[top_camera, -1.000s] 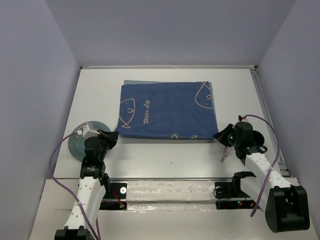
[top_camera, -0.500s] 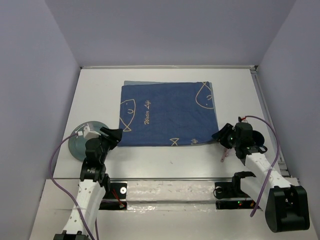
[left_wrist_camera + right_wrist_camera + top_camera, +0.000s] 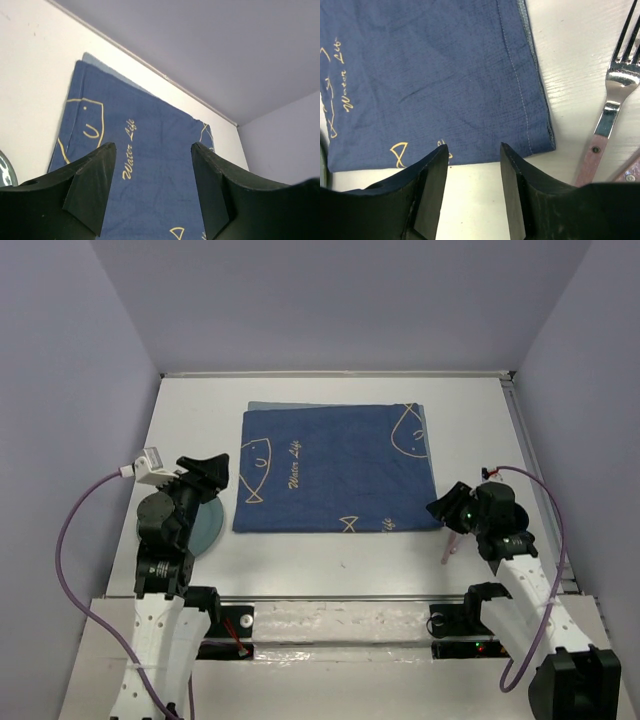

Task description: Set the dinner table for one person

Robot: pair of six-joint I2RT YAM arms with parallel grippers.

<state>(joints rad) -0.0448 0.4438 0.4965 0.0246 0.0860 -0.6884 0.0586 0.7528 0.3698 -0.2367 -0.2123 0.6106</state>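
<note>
Left gripper [image 3: 210, 471]: black wedge-shaped jaws apart, nothing between them, lifted off the surface by the table's left edge and pointing toward the far edge. Right gripper [image 3: 446, 510]: jaws also apart and empty, low over the near right corner of the cloth [image 3: 335, 465].

Dinner table [image 3: 330, 560]: flat matte white rectangle under both arms, carries everything.

Cloth is dark blue woven fabric, lightly creased, with a stitched hem and yellow fish outlines plus script lettering. It lies flat toward the far middle of the table. Paler blue strip [image 3: 90, 59] shows along its far edge.

Round grey-green plate [image 3: 205, 525], glassy-looking, sits by the left edge, partly hidden from above.

Fork [image 3: 615, 75]: shiny steel tines and neck, pinkish riveted handle, on bare white just right of the cloth's near right corner. Second pinkish riveted handle [image 3: 629, 172] lies beside it, rest out of view.
</note>
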